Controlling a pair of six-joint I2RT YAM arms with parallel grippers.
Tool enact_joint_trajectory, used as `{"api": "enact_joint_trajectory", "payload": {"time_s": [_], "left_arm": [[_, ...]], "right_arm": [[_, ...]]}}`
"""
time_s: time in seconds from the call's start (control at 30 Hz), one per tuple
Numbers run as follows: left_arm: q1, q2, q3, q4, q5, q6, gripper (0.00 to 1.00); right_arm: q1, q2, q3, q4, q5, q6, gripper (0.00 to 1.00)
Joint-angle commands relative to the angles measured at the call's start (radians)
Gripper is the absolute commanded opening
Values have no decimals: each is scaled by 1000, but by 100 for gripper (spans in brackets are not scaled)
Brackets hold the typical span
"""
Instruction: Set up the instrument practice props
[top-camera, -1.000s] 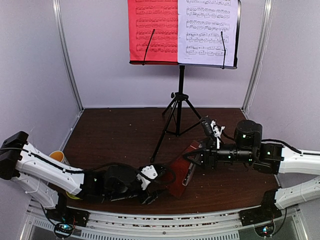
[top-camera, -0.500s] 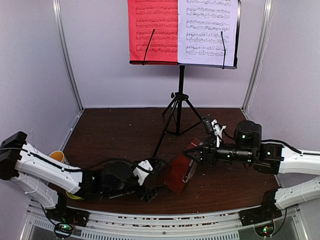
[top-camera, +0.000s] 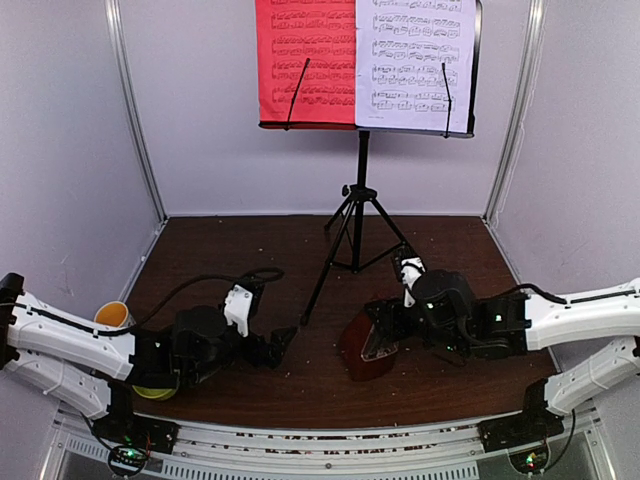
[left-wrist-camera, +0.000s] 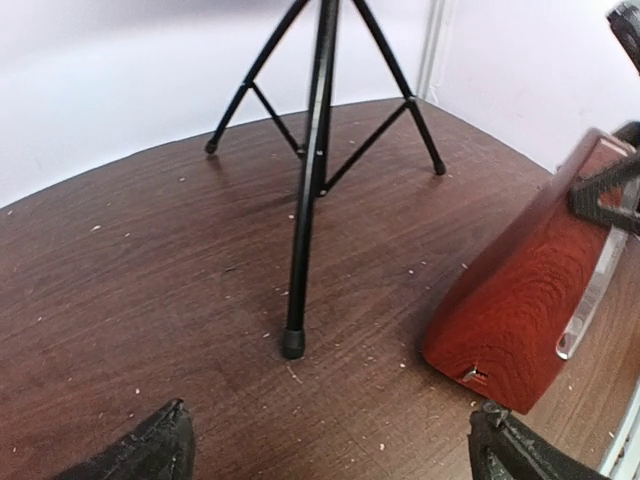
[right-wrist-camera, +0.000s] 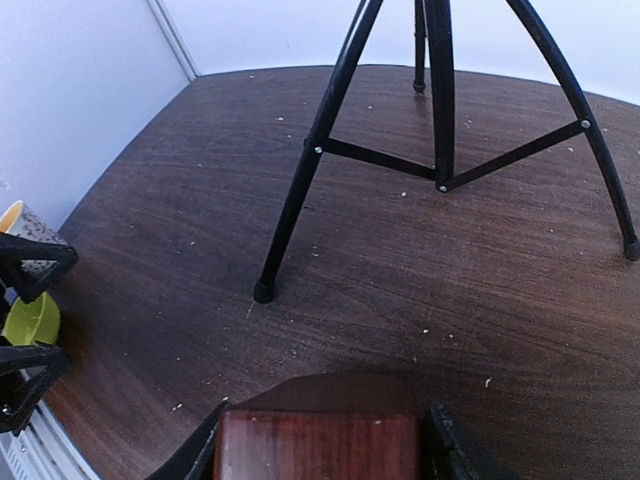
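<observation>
The dark-wood pyramid metronome (top-camera: 362, 348) sits near the front middle of the counter (top-camera: 230, 262), just right of the music stand's (top-camera: 363, 180) nearest leg. It leans, and its base seems to touch the wood, though the overhead view is too dark there to be sure. The right fingers (right-wrist-camera: 452, 450) are closed on its upper part, one on each side. The wrist view cuts off all but its flat top, and its clear cover shows only as a thin glassy edge from the left wrist. The left fingers (left-wrist-camera: 150, 450) are spread wide with nothing between them, low over the counter and apart from the metronome, only their tips in frame. The stand is upright at the back. Its desk runs off the top of the overhead picture, so the red sheet (top-camera: 305, 60) on the left and the white sheet (top-camera: 415, 60) beside it are cropped. At the far left, a patterned mug (top-camera: 113, 314) peeks out behind the left arm, which covers most of a yellow-green bowl (right-wrist-camera: 30, 320).
</observation>
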Motion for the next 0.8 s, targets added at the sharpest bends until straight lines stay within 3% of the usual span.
{"api": "enact_joint_trajectory", "payload": {"time_s": [0.0,0.2,0.37,0.57,0.67,0.77], "left_arm": [[9,-28,-21,-21,-69,-72,98],[9,-37,-21,-54,-83,-90,98],[10,-51,-21,-73,-90,-89,98],[9,-79,-38,-76,-105,-89,98],[9,-94,-48,-73,-107,-89,98],[9,-104,-55,-71,-106,-90,98]], "right_arm": [[48,77,148,-20,275,106,0],[90,271,367,-295,445,340,0],[109,422,542,-499,461,525,0],[135,544,697,-631,466,624,6],[143,606,765,-723,460,716,13],[154,631,790,-752,445,759,34]]}}
